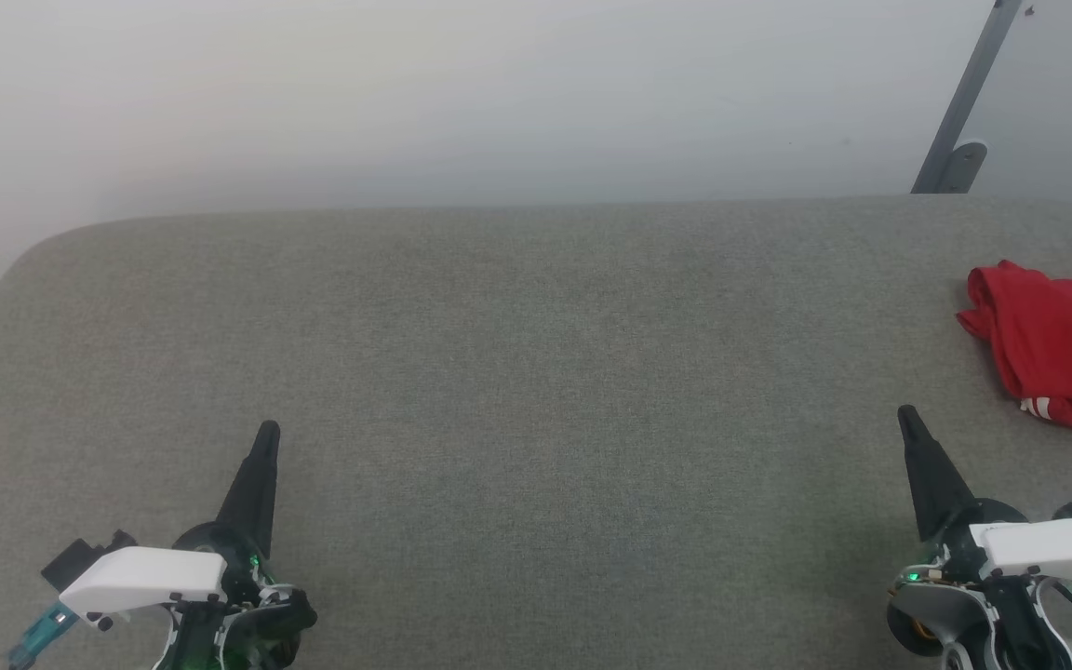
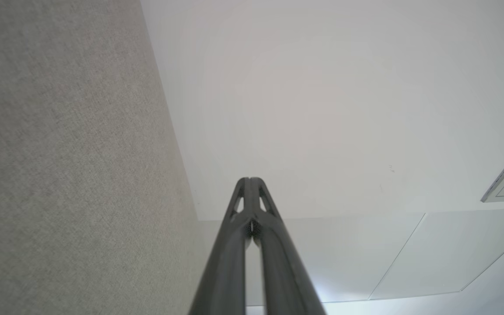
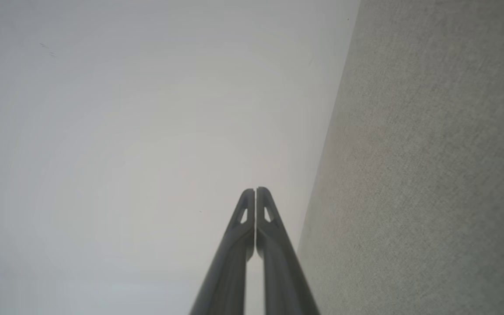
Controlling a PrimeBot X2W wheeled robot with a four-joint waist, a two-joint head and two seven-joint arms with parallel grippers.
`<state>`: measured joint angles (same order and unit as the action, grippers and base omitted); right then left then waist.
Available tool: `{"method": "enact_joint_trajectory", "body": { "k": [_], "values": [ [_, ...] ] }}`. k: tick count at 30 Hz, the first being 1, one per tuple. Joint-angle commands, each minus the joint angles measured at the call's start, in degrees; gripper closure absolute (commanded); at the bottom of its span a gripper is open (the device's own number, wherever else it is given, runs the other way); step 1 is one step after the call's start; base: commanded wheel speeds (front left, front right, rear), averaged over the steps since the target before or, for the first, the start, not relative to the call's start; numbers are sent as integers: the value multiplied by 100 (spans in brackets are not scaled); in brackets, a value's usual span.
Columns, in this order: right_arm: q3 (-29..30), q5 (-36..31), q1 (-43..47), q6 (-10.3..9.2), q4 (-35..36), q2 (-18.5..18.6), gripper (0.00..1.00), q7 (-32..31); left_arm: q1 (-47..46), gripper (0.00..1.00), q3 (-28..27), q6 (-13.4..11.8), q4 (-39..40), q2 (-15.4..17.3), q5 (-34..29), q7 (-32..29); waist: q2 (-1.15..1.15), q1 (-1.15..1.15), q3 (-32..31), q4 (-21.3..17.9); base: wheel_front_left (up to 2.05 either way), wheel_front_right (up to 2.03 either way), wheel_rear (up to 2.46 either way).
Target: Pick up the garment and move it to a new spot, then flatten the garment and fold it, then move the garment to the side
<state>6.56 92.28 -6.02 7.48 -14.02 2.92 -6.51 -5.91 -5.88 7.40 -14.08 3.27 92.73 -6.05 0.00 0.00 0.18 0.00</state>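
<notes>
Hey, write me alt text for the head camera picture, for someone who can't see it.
A crumpled red garment lies on the right side of a grey fabric-covered table, cut off by the picture's edge. The left gripper at lower left and the right gripper at lower right are shut and empty. A pale wall stands behind.

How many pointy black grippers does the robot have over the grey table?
2. The left gripper is at the lower left of the head view, the right gripper at the lower right, near the red garment. Both are shut; none seems hidden.
</notes>
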Motion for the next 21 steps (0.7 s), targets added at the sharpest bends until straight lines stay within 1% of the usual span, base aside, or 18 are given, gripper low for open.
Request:
{"method": "enact_joint_trajectory", "body": {
  "k": [1,21],
  "values": [
    [-5,23,-44,3,-9,-18,100,-19,-63,100,-22,16,-2,-4,24,-27,0,0,0,0,0,0,0],
    [-6,24,-40,2,-8,-17,100,-18,-65,100,-37,16,-2,-15,3,-35,0,0,0,0,0,0,0]
  ]
}}
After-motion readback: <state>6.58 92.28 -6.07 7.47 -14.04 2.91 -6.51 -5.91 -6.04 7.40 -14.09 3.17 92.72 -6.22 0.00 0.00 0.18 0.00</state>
